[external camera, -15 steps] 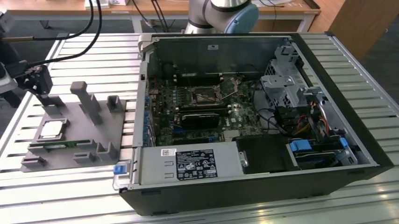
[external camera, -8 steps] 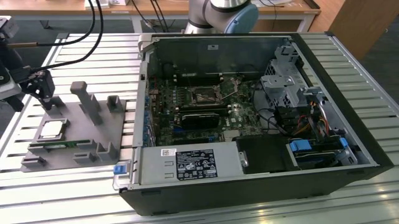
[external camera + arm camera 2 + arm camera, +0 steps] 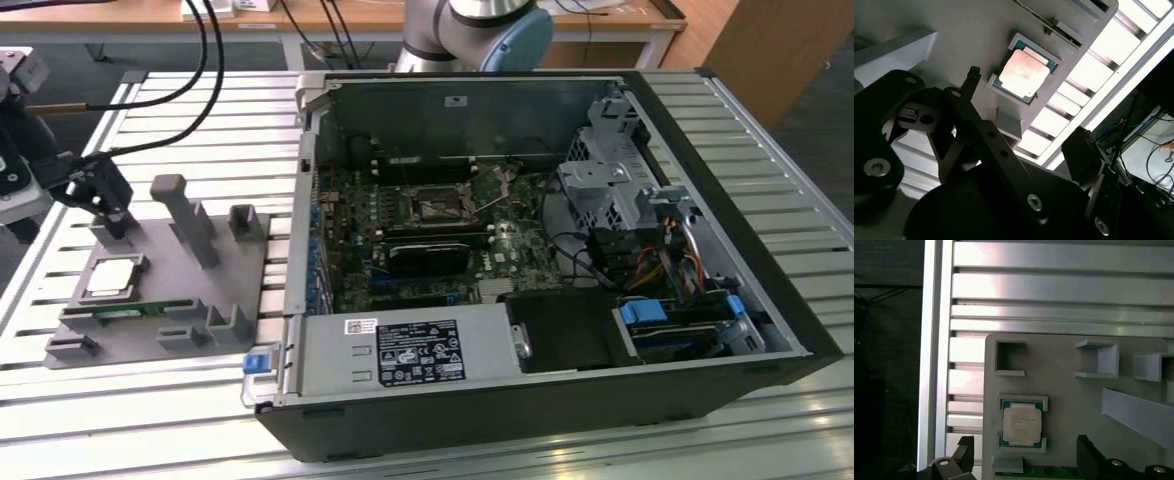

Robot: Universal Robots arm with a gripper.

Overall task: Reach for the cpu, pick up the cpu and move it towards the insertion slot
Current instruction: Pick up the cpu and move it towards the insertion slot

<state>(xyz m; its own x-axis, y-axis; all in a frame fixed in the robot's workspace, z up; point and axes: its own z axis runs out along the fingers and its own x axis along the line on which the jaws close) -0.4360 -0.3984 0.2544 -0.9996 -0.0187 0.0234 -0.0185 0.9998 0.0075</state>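
Note:
The cpu (image 3: 114,278) is a flat square chip with a silvery top. It lies in a recess of the grey fixture plate (image 3: 160,330) at the exterior view's left, and it appears in both wrist views (image 3: 1024,73) (image 3: 1022,424). My gripper (image 3: 104,205) hangs a little above the fixture's far corner, short of the cpu and not touching it. In the first wrist view the gripper (image 3: 1025,452) is open, its black fingertips (image 3: 965,450) standing wider apart than the chip. The insertion slot (image 3: 438,208) is a square socket with a metal frame on the motherboard inside the open computer case.
Grey posts (image 3: 187,220) and small brackets stand up from the fixture beside the cpu. A green memory stick (image 3: 127,311) lies along its near edge. The grey case wall (image 3: 310,190) rises between fixture and socket. Cables (image 3: 207,70) hang over the slatted table.

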